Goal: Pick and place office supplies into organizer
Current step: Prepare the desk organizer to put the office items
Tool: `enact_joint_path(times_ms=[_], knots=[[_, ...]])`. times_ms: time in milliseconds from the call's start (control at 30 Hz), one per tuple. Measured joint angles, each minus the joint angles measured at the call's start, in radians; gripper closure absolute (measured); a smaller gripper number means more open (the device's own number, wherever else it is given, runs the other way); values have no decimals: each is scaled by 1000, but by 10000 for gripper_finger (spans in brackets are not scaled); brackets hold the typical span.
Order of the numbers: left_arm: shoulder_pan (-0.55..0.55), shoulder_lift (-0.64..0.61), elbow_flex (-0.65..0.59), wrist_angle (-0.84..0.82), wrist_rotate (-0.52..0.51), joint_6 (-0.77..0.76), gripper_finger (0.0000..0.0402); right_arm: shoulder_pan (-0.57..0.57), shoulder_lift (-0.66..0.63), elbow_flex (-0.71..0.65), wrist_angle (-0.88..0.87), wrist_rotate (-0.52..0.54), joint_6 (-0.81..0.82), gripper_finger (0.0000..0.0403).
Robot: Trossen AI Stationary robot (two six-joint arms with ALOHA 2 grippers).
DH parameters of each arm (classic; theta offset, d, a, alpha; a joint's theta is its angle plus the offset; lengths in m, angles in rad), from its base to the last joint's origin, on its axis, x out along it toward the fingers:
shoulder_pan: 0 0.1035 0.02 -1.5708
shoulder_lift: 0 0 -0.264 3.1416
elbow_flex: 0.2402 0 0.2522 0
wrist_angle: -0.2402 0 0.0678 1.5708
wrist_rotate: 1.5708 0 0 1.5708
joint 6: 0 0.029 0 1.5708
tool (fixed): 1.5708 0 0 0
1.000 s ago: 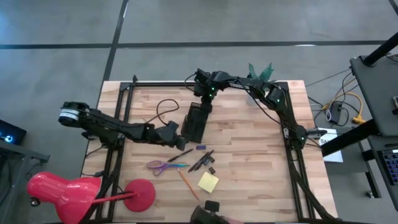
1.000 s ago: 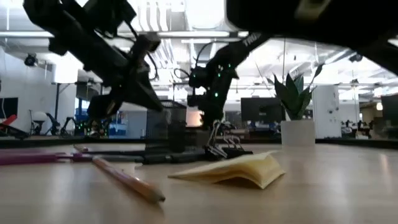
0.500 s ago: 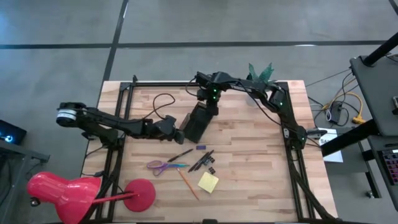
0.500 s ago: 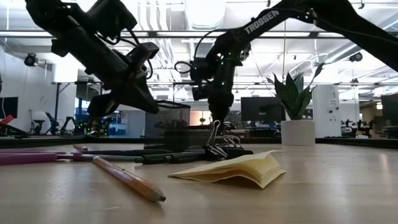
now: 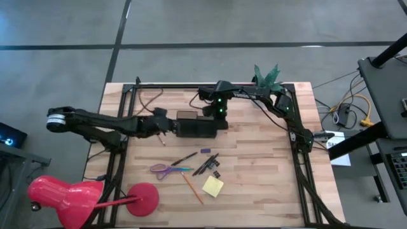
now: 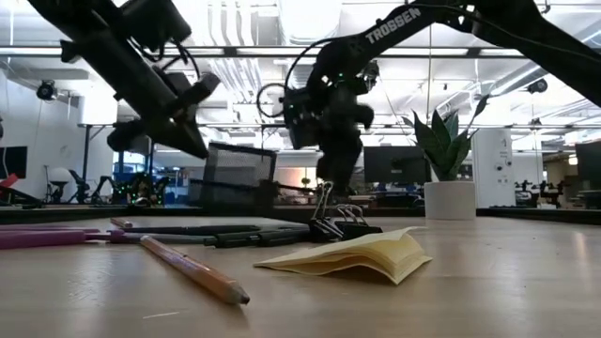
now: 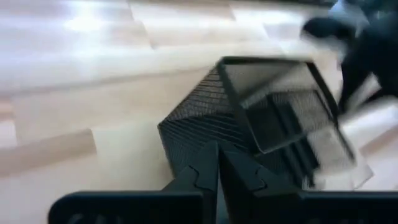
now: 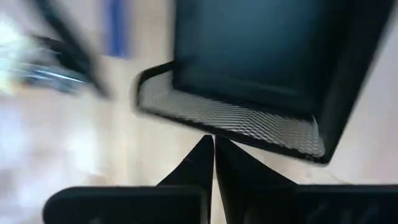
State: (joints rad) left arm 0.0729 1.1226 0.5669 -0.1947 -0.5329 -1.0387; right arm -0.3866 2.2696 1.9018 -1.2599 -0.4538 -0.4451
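Observation:
The dark wire-mesh organizer (image 5: 197, 127) lies crosswise between both grippers in the high view and shows tilted in the low view (image 6: 237, 175). My left gripper (image 5: 170, 125) is shut at its left end, and my right gripper (image 5: 219, 116) is shut at its far right part. Nearer on the table lie the purple scissors (image 5: 166, 169), an orange pencil (image 5: 191, 187), black pens (image 5: 206, 164), the yellow sticky pad (image 5: 213, 186) and a black clip (image 5: 217, 173). My left gripper pinches the organizer's mesh wall at a lower corner edge (image 7: 214, 138) of the tall section, coming level from the table's left. The organizer sits tilted in the hold. My right gripper pinches the mesh rim of the low tray section (image 8: 224, 121) between its shut fingers, reaching from the far side and above.
A red desk lamp (image 5: 60, 197) stands at the near left corner. The potted plant (image 5: 267, 75) sits at the far edge behind the right arm. A black cable (image 5: 166, 108) loops on the table left of the organizer. Bare wood lies right of the supplies.
The organizer has turned about, from slanting far-to-near to lying across the table left to right. My left gripper has swung toward the far and left side with it. My right gripper has moved toward the near edge. Both stayed shut on it.

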Motion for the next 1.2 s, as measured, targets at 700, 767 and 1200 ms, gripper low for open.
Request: enact_joint_path(times_ms=[700, 767, 1200], knots=[[14, -15, -11, -122, 107, 59, 402, 15, -105, 6, 180, 166, 121, 394], [14, 15, -11, -92, 108, 61, 402, 15, -109, 6, 185, 167, 124, 394], [-10, 160, 21, 184, 298, 130, 402, 22, -117, 6, 141, 182, 121, 394]])
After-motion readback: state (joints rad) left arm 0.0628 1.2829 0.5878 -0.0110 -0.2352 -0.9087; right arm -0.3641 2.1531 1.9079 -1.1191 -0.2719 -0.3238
